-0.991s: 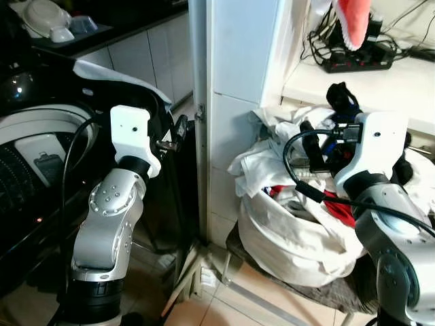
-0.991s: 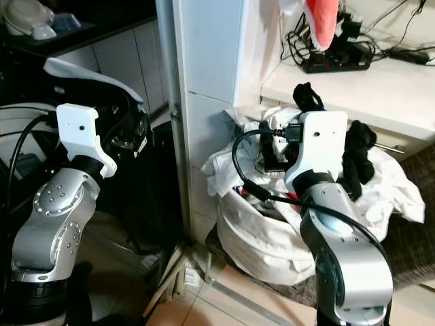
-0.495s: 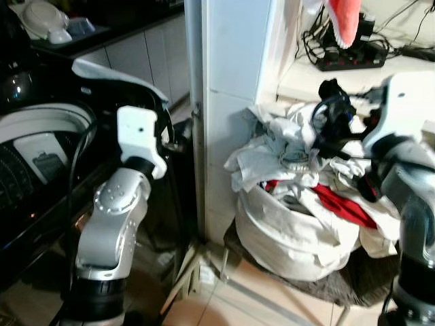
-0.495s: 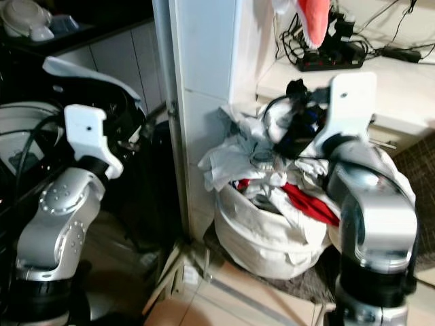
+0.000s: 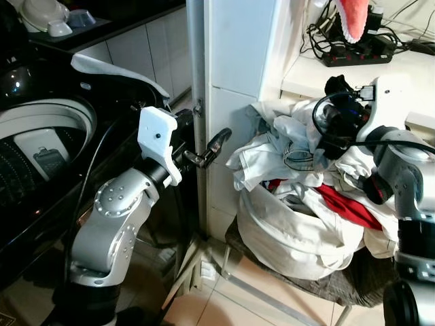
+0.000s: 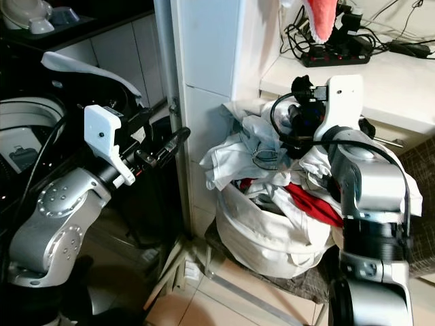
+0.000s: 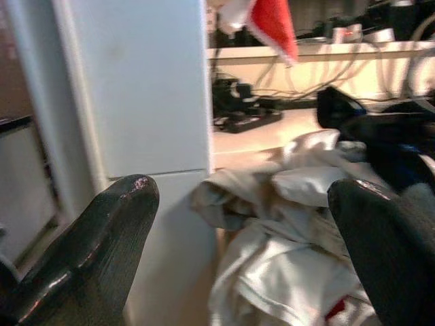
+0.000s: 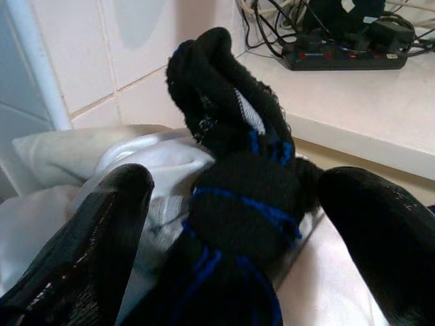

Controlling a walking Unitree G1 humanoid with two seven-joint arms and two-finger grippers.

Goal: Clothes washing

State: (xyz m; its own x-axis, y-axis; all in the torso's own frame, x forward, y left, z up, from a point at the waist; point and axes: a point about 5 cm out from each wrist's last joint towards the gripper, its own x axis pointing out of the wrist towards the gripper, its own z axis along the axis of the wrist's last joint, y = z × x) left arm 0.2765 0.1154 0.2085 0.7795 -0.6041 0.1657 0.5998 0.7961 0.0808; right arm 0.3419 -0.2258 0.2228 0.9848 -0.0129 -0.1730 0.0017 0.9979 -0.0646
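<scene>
A white laundry bag [image 5: 292, 238] heaped with white clothes [image 5: 272, 146] and a red garment [image 5: 346, 207] sits right of a white pillar [image 5: 238, 68]. A black garment with blue stripes [image 8: 238, 204] lies on top of the heap. My right gripper [image 8: 238, 180] is open, one finger on each side of that garment, with gaps showing. My left gripper [image 5: 211, 145] is open and holds nothing; it points past the pillar toward the heap. The top-loading washing machine [image 5: 41, 136] is at the far left.
A pale rigid edge runs along the dark machine lid. A counter [image 5: 408, 81] behind the bag carries a power strip [image 5: 357, 58] with cables. A red and white item [image 5: 353, 17] hangs above it. Tiled floor [image 5: 224, 305] lies in front.
My left gripper has swung out from beside the machine toward the pillar and the heap. My right arm has moved across and slightly down to the black garment on top.
</scene>
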